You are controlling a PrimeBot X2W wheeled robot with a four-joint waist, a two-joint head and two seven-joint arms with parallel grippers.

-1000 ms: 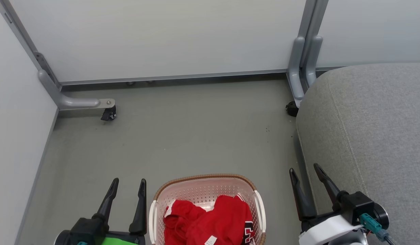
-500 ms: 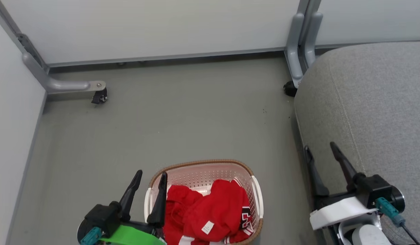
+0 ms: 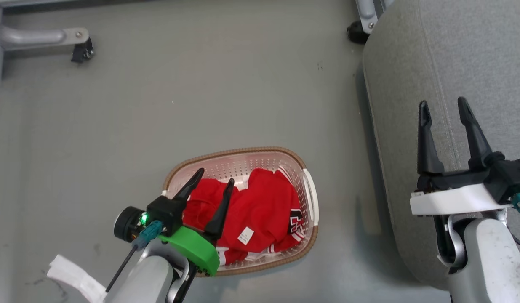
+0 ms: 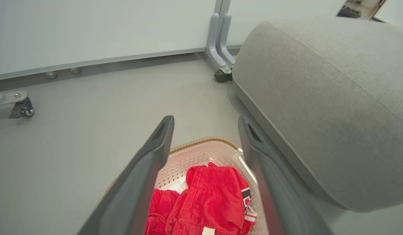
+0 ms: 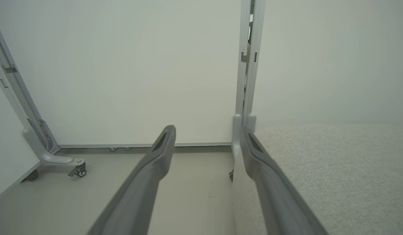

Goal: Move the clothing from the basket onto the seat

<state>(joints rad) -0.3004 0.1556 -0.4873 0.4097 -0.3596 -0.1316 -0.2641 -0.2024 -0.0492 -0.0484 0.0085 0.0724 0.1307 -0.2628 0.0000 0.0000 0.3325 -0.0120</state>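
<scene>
Left jaws gape empty over the basket's left end, above the clothing [image 3: 264, 206]; whether they touch it I cannot tell. Right jaws gape empty over the seat's near edge. Bare grey floor [image 3: 201, 84] runs to white partition panels [image 4: 90, 29] on castered metal feet [image 3: 81, 48]. The light grey seat [image 3: 453, 63] fills the right, its seam running away from the robot. The basket [image 3: 238, 151] stands on the floor near the seat but apart from it, its long axis across the head view, handles at either end. The crumpled red clothing lies inside, its emblem [image 3: 294, 221] toward the seat.
</scene>
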